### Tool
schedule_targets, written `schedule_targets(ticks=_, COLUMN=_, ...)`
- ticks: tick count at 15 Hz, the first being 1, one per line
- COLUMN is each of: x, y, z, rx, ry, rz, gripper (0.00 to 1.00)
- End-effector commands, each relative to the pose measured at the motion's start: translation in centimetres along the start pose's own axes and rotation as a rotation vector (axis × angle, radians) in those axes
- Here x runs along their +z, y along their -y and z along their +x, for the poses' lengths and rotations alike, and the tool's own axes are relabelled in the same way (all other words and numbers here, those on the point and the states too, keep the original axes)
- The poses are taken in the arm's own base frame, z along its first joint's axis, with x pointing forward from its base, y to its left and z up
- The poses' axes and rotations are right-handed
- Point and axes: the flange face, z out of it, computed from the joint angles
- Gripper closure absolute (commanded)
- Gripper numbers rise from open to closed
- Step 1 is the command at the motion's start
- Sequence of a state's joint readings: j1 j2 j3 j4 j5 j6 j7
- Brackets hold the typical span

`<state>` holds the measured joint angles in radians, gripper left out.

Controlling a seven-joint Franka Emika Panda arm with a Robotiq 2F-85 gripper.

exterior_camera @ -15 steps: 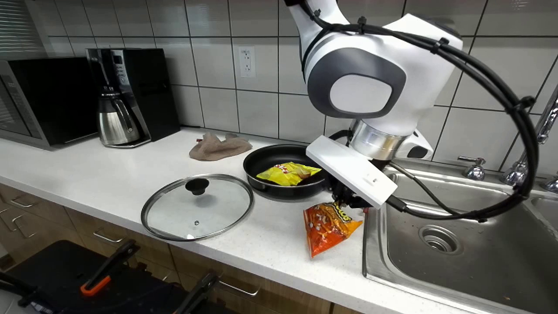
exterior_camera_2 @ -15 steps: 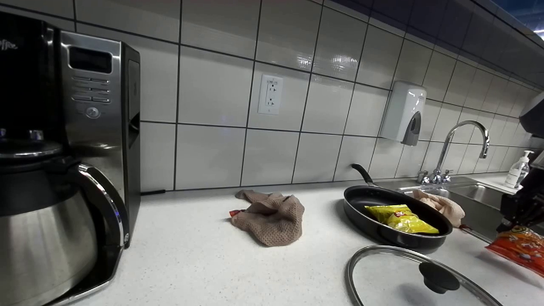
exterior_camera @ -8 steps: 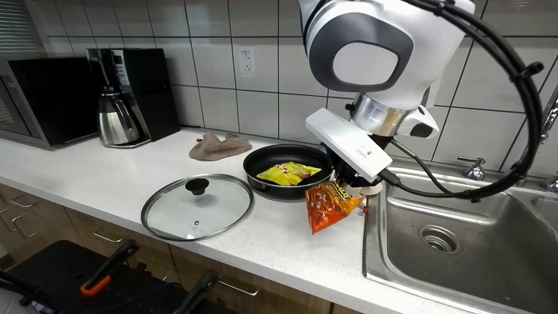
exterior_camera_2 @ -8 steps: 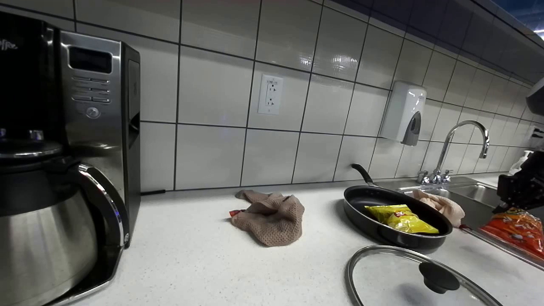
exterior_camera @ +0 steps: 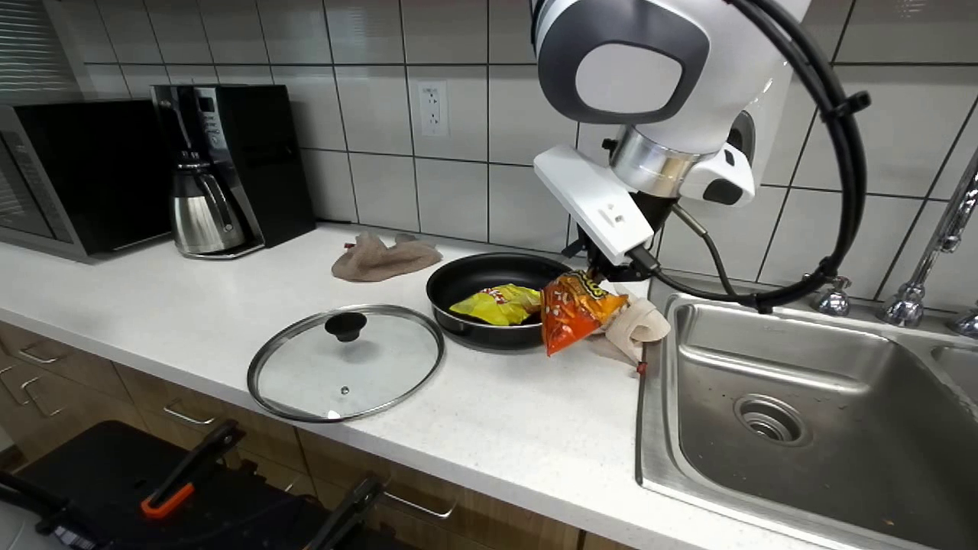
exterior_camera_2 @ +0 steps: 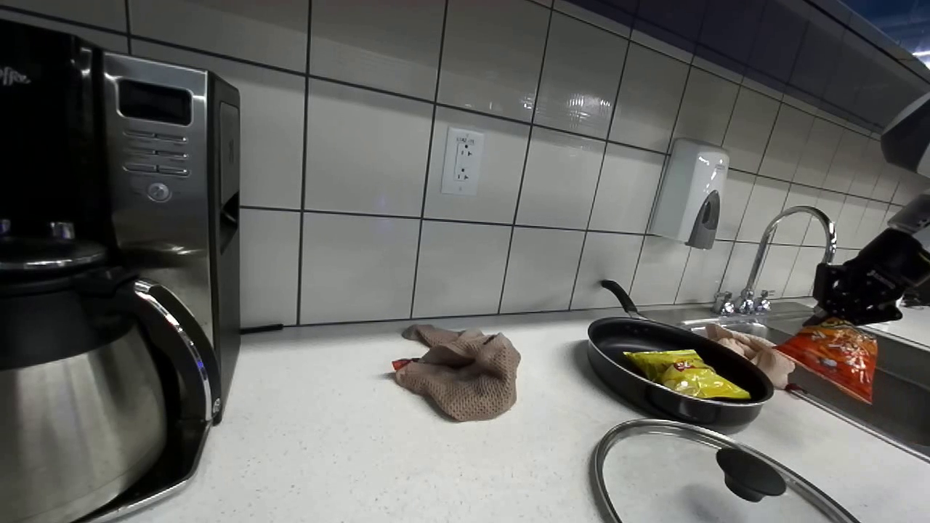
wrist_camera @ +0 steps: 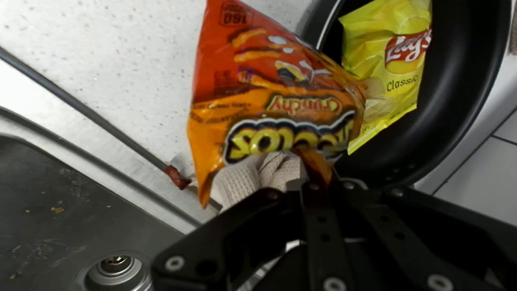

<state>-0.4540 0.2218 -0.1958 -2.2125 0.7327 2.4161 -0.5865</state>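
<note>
My gripper (exterior_camera: 597,275) is shut on the top edge of an orange and red snack bag (exterior_camera: 574,312), which hangs below the fingers above the counter. In the other views the bag (exterior_camera_2: 835,356) (wrist_camera: 262,81) hangs tilted from the fingers (exterior_camera_2: 819,318) (wrist_camera: 319,182). A black frying pan (exterior_camera: 466,276) stands close by, with a yellow chip bag (exterior_camera: 493,304) inside it. In the wrist view the held bag overlaps the pan's rim (wrist_camera: 464,76) and part of the yellow bag (wrist_camera: 385,60). A light cloth (exterior_camera: 640,325) lies beneath and behind the held bag, beside the pan.
A glass lid (exterior_camera: 382,370) lies on the counter in front of the pan. A brown cloth (exterior_camera: 382,260) lies by the wall. The steel sink (exterior_camera: 825,458) is beside the pan. A coffee maker (exterior_camera: 267,160) and a microwave (exterior_camera: 99,176) stand at the far end.
My gripper has lifted the orange bag and carried it back toward the wall, from over the front counter to beside the pan's rim. The pan, yellow bag and lid have not moved.
</note>
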Motion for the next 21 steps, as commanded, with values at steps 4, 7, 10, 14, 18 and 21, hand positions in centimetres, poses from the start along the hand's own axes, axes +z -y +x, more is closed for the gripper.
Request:
schedule_targets(ticks=4, x=0.7, y=3.7, z=3.0, rx=0.074, ry=-0.034, rz=0.064, gripper=1.0)
schedule_targets(ticks=7, x=2.1, y=5.4, z=3.5, rx=0.08, ry=-0.032, rz=0.085, gripper=1.0)
schedule_targets(ticks=10, x=3.9, y=7.2, z=4.5, rx=0.086, ry=-0.037, rz=0.087, gripper=1.0)
schedule_targets(ticks=14, x=6.3, y=9.8, z=5.5, rx=0.095, ry=-0.022, rz=0.099, gripper=1.0)
schedule_targets(ticks=18, x=8.7, y=12.8, z=5.6, rx=0.076, ry=0.013, rz=0.107, gripper=1.0)
schedule_targets(ticks=21, x=10.4, y=14.9, z=5.6, rx=0.058, ry=0.039, rz=0.113, gripper=1.0)
